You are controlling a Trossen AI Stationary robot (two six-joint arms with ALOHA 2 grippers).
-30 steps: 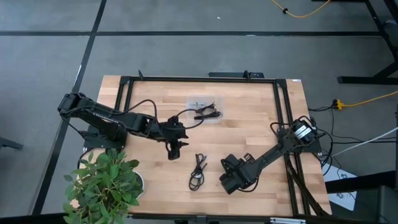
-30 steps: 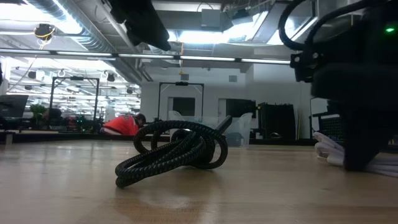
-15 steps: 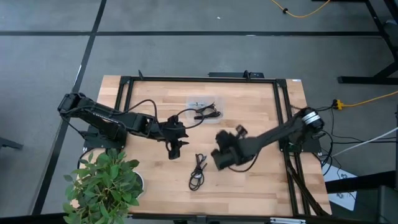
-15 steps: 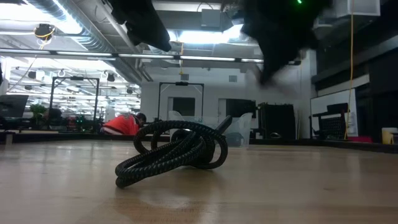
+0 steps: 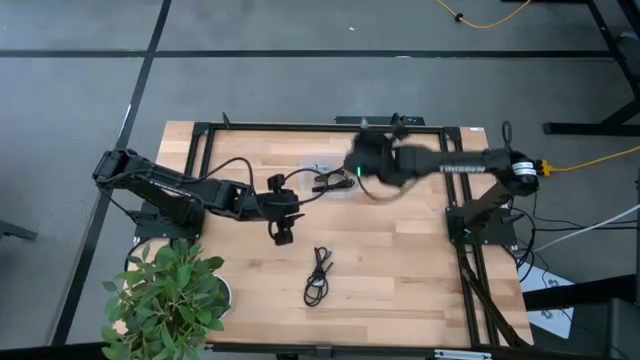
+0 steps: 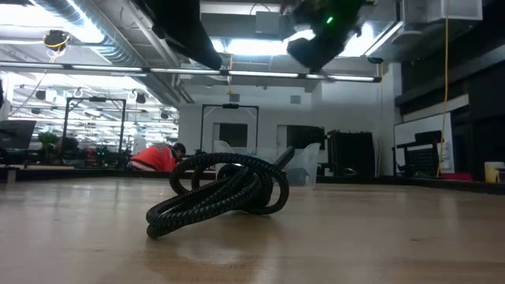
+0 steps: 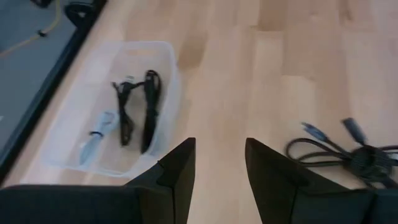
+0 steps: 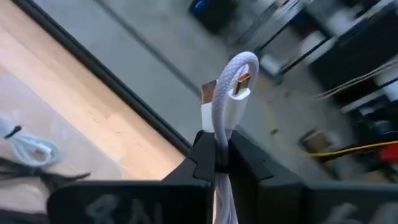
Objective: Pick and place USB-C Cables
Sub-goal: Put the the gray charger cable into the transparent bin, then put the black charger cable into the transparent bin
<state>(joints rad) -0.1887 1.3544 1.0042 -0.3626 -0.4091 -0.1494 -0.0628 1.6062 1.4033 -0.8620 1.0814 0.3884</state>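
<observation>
My right gripper (image 8: 219, 163) is up above the table's far part (image 5: 360, 160), beside the clear tray (image 5: 325, 178), and is shut on a white USB-C cable (image 8: 233, 81). The tray (image 7: 168, 62) holds two black cables (image 7: 149, 109) and a light one (image 7: 93, 137). Another black cable (image 5: 318, 278) lies coiled on the wood near the front, and the low view shows it close up (image 6: 225, 189). My left gripper (image 7: 217, 180) hangs open over the table's left middle (image 5: 283, 228), with nothing between its fingers. My right gripper pinches the folded white cable between its two fingers, on the strands just below the looped end (image 8: 219, 134). The loop and a plug (image 8: 239, 84) stick out past the fingertips. The cable is lifted clear of the table. Its other end shows beside that plug.
A black frame (image 5: 205, 150) runs along the table's left, far and right sides. A potted plant (image 5: 165, 295) stands at the near left corner. Bare wood lies between the tray and the loose black cable. A person in red (image 6: 154, 158) shows far behind the table.
My right gripper has risen from the table's near right part and swung toward the far edge, ending beside the tray. The white cable that lay on the wood by it is now lifted clear in its fingers.
</observation>
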